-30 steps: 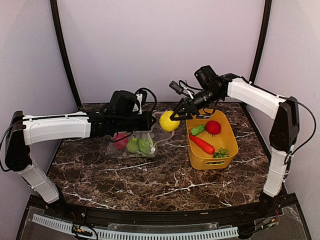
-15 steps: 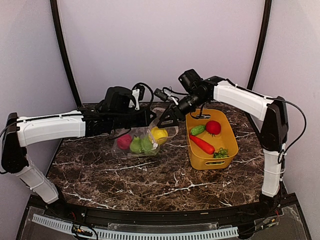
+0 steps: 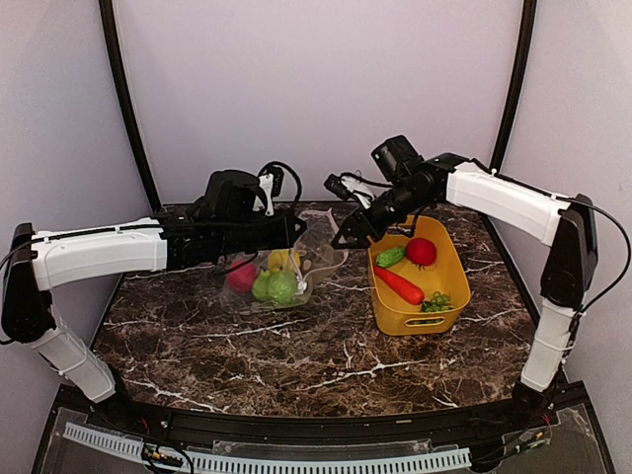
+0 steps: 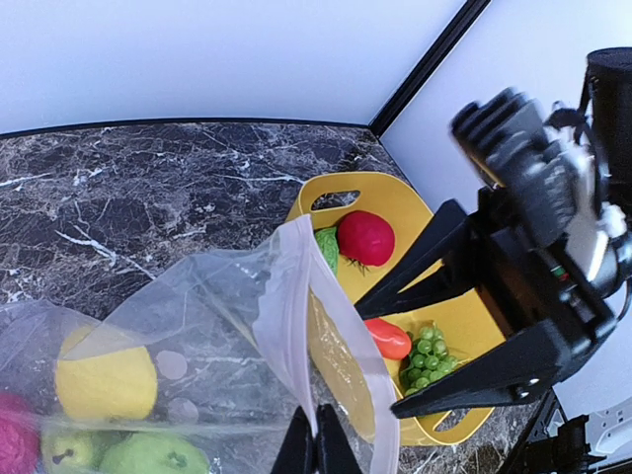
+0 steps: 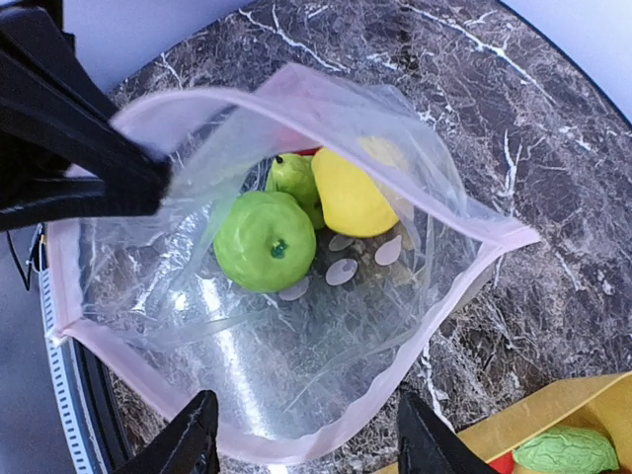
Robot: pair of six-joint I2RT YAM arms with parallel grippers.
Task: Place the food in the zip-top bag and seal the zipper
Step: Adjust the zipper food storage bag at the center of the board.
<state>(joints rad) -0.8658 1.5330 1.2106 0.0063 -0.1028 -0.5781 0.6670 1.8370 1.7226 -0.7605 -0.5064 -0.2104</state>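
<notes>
The zip-top bag (image 3: 286, 269) lies left of centre with its mouth held up and open. My left gripper (image 3: 296, 229) is shut on the zipper (image 4: 293, 336) at the mouth edge. Inside lie a yellow fruit (image 5: 351, 193), two green ones (image 5: 265, 240) and a red one (image 3: 240, 276). My right gripper (image 3: 354, 232) is open and empty, hovering over the bag's mouth (image 5: 311, 439). The red round one (image 3: 422, 252), cucumber (image 3: 390, 257), carrot (image 3: 399, 284) and grapes (image 3: 435, 301) lie in the basket.
The yellow plastic basket (image 3: 452, 286) stands right of centre, close to the bag's mouth. The table is dark marble (image 3: 296, 355); a black frame and pale walls close it in at the back and sides.
My right gripper carried the yellow fruit to the bag's mouth, let it go inside, and has drawn back right, open. My left gripper kept hold of the mouth edge.
</notes>
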